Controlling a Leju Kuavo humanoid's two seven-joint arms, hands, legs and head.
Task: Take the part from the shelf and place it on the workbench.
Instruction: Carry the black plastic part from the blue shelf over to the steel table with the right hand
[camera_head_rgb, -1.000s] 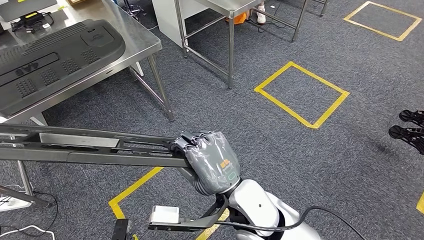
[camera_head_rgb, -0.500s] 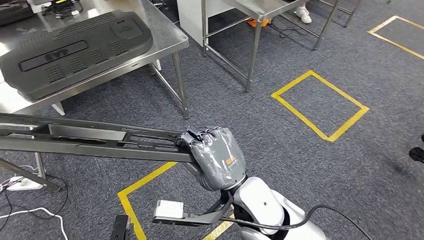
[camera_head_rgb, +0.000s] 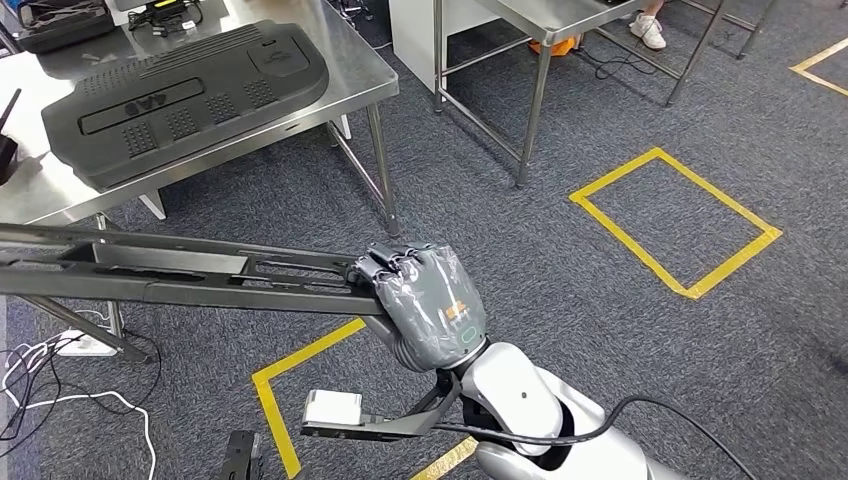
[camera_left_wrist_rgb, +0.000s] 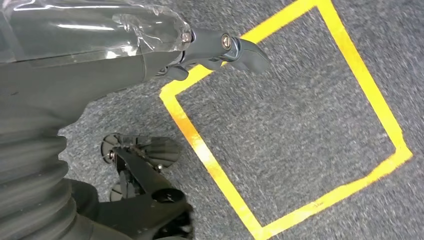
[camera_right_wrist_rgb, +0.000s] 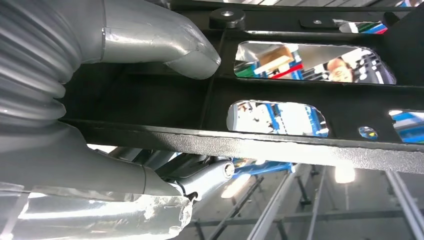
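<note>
Right robot hand (camera_head_rgb: 425, 305), centre of the head view, grips one end of the long dark metal part (camera_head_rgb: 170, 278), which stretches to the left edge above the carpet. Steel desk (camera_head_rgb: 355, 80) upper left carries a black moulded panel (camera_head_rgb: 185, 95). Left robot hand (camera_left_wrist_rgb: 150, 47): empty, fingers partly curled, over yellow floor tape (camera_left_wrist_rgb: 200, 150).

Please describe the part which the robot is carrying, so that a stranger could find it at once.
Find the steel workbench at upper left, bearing a wide dark ribbed panel. In front of it, above the carpet, the right hand grips the part: a long, narrow black metal frame with slots.
</note>
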